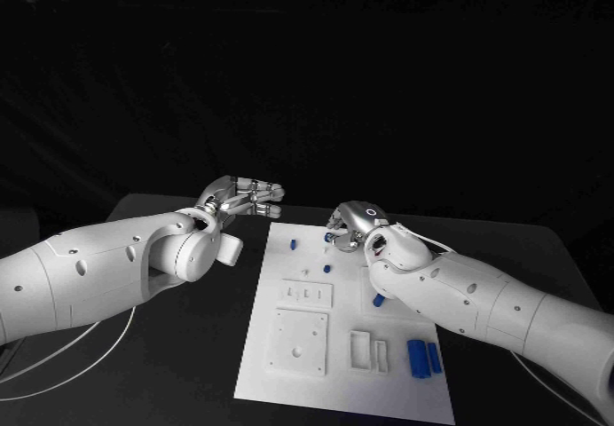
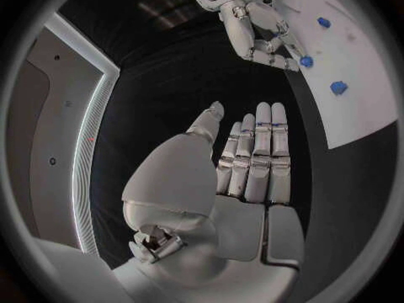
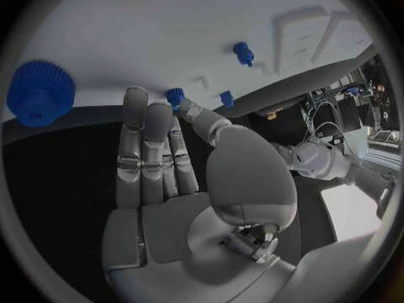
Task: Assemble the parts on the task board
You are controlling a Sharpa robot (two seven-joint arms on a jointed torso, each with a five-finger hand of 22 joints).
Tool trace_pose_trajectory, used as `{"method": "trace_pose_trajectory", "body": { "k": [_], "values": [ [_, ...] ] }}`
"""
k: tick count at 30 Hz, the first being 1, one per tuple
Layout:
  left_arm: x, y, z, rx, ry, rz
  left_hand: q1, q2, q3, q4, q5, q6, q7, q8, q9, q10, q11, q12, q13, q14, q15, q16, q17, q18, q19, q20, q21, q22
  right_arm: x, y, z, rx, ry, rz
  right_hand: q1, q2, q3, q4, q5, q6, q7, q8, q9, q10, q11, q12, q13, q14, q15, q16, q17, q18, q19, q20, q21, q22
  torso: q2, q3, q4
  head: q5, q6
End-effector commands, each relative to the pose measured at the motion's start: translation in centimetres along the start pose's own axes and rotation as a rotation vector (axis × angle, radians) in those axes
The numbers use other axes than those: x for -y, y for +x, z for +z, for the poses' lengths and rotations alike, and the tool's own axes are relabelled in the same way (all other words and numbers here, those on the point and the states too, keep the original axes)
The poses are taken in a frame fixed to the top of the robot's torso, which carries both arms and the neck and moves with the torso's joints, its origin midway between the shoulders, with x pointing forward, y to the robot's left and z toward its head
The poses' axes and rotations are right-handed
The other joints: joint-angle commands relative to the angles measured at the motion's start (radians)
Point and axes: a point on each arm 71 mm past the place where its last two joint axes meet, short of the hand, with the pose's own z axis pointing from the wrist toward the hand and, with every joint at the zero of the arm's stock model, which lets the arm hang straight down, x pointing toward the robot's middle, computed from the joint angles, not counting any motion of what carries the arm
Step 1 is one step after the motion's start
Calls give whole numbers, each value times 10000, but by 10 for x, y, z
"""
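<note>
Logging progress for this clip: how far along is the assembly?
Early stage. Small blue pegs already stand on the task board. The right hand touches one at the far end; the left hand is open, off-board. Two blue cylinders and a gear remain loose.

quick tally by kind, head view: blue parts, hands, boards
blue parts: 6 showing, one partly behind the right arm
hands: 2, left hand and right hand
board: 1
total: 9
</note>
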Motion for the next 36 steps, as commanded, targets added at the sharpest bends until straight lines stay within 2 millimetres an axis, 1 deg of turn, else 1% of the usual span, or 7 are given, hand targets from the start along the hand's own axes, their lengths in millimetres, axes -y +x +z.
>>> {"method": "trace_pose_trajectory", "body": {
  "k": [1,16,22,24,28,32,36],
  "values": [
    [1,2,1,-151,77,-34,3,108,-56,14,-36,-46,14,-25,5,-73,2,-36,16,58,21,69,15,-58,68,23,50,-11,-1,-1,0,123,3,199,87,-61,-335,42,23,-114,18,-24,-15,-120,12,12,-4,13,65,-40,-28,185,138,93,-126,-74,-2,0,-5,-8,-4],
    [1,-2,1,-88,89,-14,3,108,-56,14,-36,-46,14,-25,5,-73,2,-36,16,58,21,69,15,-58,68,23,50,-11,5,-9,-6,320,-3,504,158,-52,-529,17,44,-177,35,-25,-20,-98,17,7,-7,15,67,-47,-66,189,223,99,-273,-96,-1,7,-1,-102,11],
    [2,-7,0,75,203,23,10,122,-60,-28,-24,-66,21,-26,4,-79,2,-37,15,72,14,84,16,-55,74,15,83,-10,26,-26,-12,98,481,1469,93,-45,-403,12,141,-177,19,-26,-21,265,-73,8,-1,7,2,-60,-80,150,231,47,-321,-58,-51,12,-135,-98,44],
    [2,-10,0,138,223,40,6,116,-60,-48,-26,-72,22,-24,5,-74,-1,-36,16,102,3,104,23,-52,91,7,104,-3,35,-32,-14,-75,709,1957,90,-10,-481,7,325,-257,17,-22,-28,713,-191,11,23,-9,-91,-65,-67,129,242,-41,-332,-41,-82,41,-212,-46,46],
    [2,-14,-1,247,243,70,-4,116,-62,-62,-31,-64,22,-23,5,-66,-2,-37,16,120,-4,122,27,-54,98,-2,122,3,51,-45,-18,-178,925,2508,145,82,-786,-63,634,-339,20,-19,-36,1182,-317,25,75,-39,-171,-75,-27,56,222,-120,-354,5,-120,75,-293,5,62],
    [1,-20,-2,363,258,104,6,137,-41,-87,-26,-59,14,-23,5,16,-26,-35,14,123,-17,134,27,-56,97,-14,143,9,70,-57,-23,-295,1132,2736,260,107,-1235,-165,883,-555,16,-28,-62,2020,-566,77,296,-42,-310,-119,-6,-86,207,-247,-389,36,-169,131,-398,55,55],
    [0,-26,-2,445,267,130,7,135,-31,-99,-29,-41,10,-23,6,27,-28,-41,13,135,-23,143,27,-57,102,-22,162,16,88,-60,-27,-569,1353,2715,312,63,-2126,-197,1552,-620,-76,-7,-36,3045,-873,261,1582,18,-515,-117,109,-311,256,-475,-413,95,-193,184,-480,116,74]
  ]
}}
